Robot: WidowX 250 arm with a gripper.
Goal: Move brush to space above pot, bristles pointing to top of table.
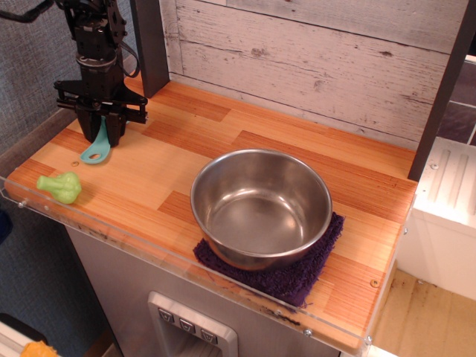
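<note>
The teal brush (97,147) hangs at the far left of the table (223,134), its looped handle end pointing down toward the front-left and its bristle end hidden between the fingers. My gripper (103,132) is shut on the brush's upper part and holds it tilted, its lower end at or just above the wood. The pot (261,202), a wide shiny steel bowl, stands at the table's front middle, well to the right of the gripper.
The pot sits on a dark purple cloth (286,274). A light-green lumpy toy (61,186) lies near the front-left corner. A dark post (151,44) stands just behind the gripper. A whitewashed plank wall (312,52) backs the table. A clear plastic edge (149,256) runs along the front.
</note>
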